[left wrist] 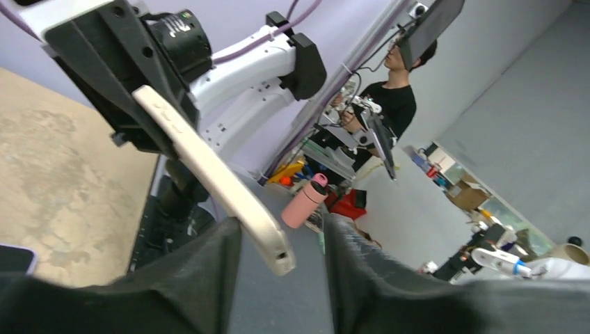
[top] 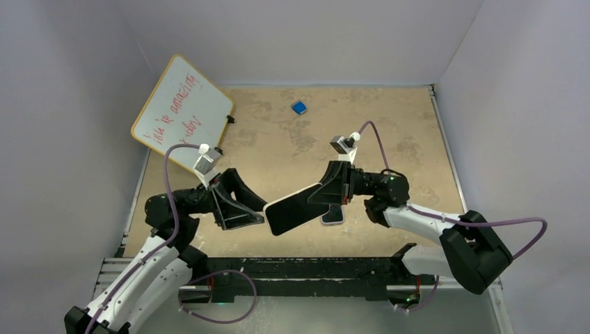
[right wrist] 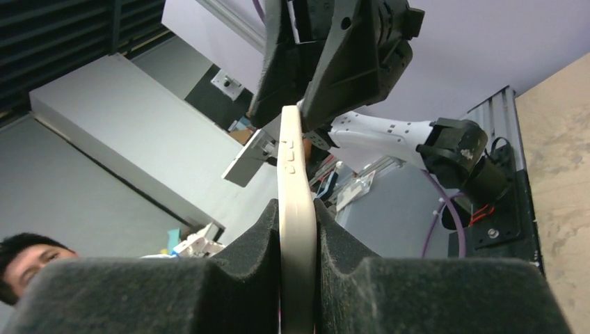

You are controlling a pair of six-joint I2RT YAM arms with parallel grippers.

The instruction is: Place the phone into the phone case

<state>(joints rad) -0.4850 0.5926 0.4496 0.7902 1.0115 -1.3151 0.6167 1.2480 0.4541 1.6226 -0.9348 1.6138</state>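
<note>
1. Our right gripper (right wrist: pixel 297 207) is clenched on the phone (right wrist: pixel 289 139), holding it above the table (top: pixel 389 125).
2. Our left gripper (left wrist: pixel 282 229) is spread wide, with the phone's free end between its fingers.
3. A dark phone case (top: pixel 333 216) lies on the tan table below the right gripper; a whiteboard (top: pixel 182 111) leans at the far left.

A whiteboard (top: pixel 182 111) covered in red handwriting sits askew at the far left edge of a mottled tan surface (top: pixel 389 125), while a small blue object (top: pixel 299 107) lies well apart from it near the far wall. Beyond the surface, a dark-haired person (left wrist: pixel 393 97) in a black shirt stands amid workshop clutter, with a pink bottle (left wrist: pixel 304 200) nearer the camera and cardboard boxes (left wrist: pixel 467 195) off to one side.
</note>
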